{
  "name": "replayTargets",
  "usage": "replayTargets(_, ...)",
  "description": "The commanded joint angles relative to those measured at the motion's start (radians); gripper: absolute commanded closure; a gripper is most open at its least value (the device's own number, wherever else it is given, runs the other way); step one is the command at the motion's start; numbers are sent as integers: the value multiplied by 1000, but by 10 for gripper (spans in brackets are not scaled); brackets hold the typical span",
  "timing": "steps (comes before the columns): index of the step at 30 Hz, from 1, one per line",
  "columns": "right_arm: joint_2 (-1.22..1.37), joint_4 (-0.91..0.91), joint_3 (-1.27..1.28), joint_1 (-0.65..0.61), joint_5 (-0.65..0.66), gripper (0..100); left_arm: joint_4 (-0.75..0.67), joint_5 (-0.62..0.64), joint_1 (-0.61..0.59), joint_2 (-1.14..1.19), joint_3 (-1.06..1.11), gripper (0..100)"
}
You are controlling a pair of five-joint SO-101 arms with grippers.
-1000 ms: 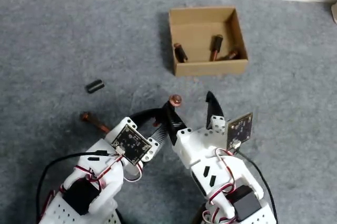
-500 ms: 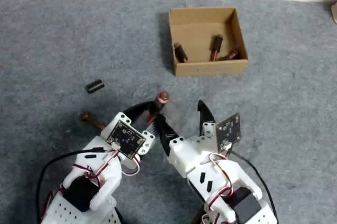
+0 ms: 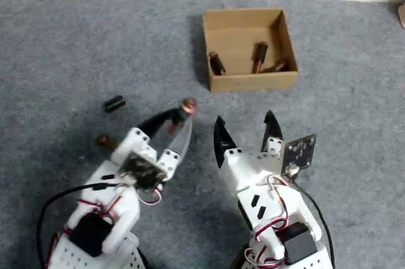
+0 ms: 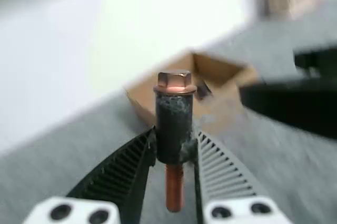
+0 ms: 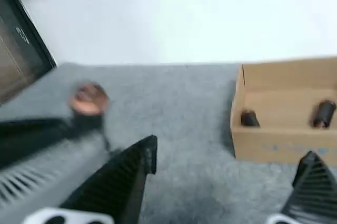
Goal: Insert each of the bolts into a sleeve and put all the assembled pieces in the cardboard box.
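Grey carpeted table (image 3: 63, 41) with cardboard box (image 3: 253, 82), loose black sleeve (image 3: 114, 102), loose copper bolt (image 3: 104, 141)

bolt (image 4: 174, 80): glossy copper-toned metal | sleeve (image 4: 174, 121): matt black, scuffed | cardboard box (image 3: 253, 82): matt brown paperboard | table cover (image 3: 63, 41): rough grey cloth | left gripper (image 4: 174, 134): ribbed black plastic

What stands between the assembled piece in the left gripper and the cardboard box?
Nothing visible. Bare grey carpet runs from the assembled piece, clamped in the left gripper, to the cardboard box; the open right gripper sits off to the side.
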Motion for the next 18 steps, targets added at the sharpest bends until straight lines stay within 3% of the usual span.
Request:
replayTargets(1, 2, -82, 36, 15, 12, 628, -110, -20, -10, 59, -202, 996)
replayTargets(6, 2, -107, 62, 71, 12, 628, -193, -20, -16, 549, -492, 996)
replayTargets(11, 2, -107, 62, 191, 11, 628, -183, -20, -38, 1155, -940, 996)
replayTargets(13, 2, -107, 65, 225, 11, 628, -80, -20, -25, 1316, -1113, 996)
replayTargets(16, 2, -93, 87, 303, 12, 628, 130, -23, 113, 1521, -1296, 996)
replayTargets(18, 2, -58, 101, 377, 12, 628, 172, -23, 194, 1635, -1383, 996)
